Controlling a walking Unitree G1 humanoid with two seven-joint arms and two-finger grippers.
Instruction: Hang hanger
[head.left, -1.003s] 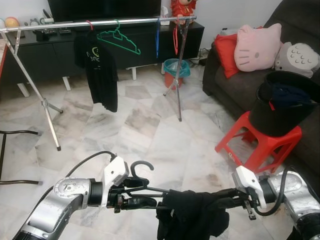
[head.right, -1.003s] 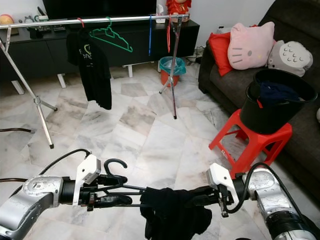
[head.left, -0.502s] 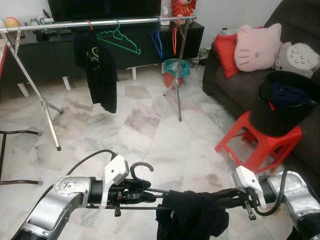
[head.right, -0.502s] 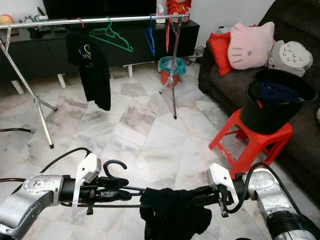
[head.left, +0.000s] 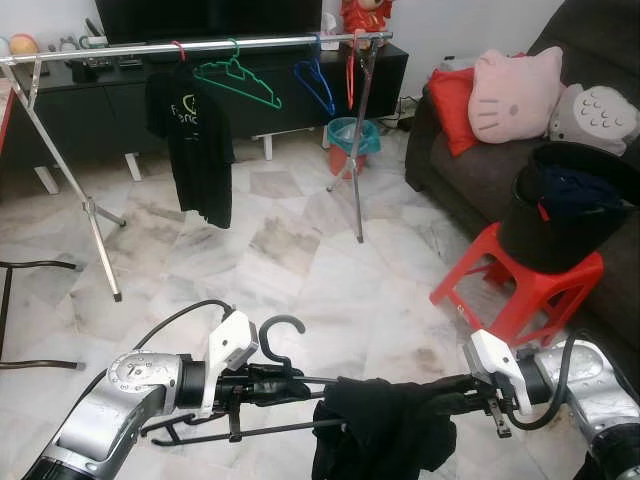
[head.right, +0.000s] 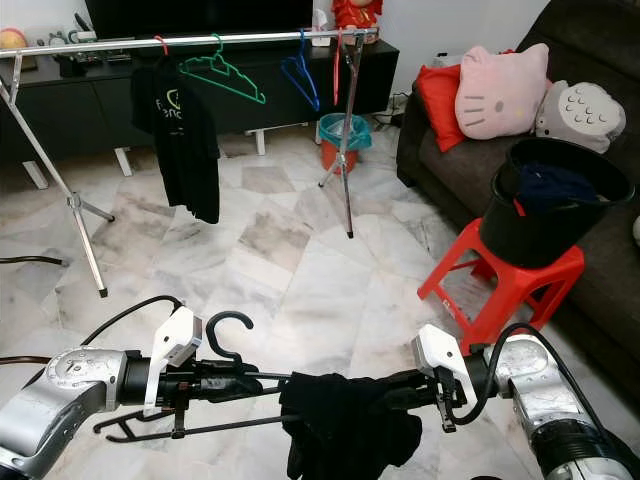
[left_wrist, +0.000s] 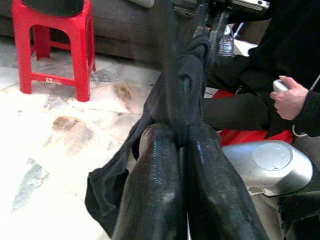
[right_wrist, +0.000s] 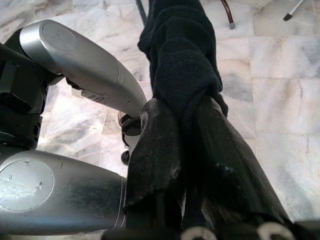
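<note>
left gripper (head.left: 285, 385) pinching the black hanger (head.left: 275, 345), whose bar just dropped lower-left, right gripper (head.left: 455, 402) clamped on the black garment (head.left: 380, 435), so it's held still

Left claw (head.left: 285, 385) clamped, right claw (head.left: 440, 403) clamped, arms low

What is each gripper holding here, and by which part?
The left gripper is shut on the black hanger, just below its hook. The right gripper is shut on the black garment draped over that hanger, pinching its bunched fabric.
</note>
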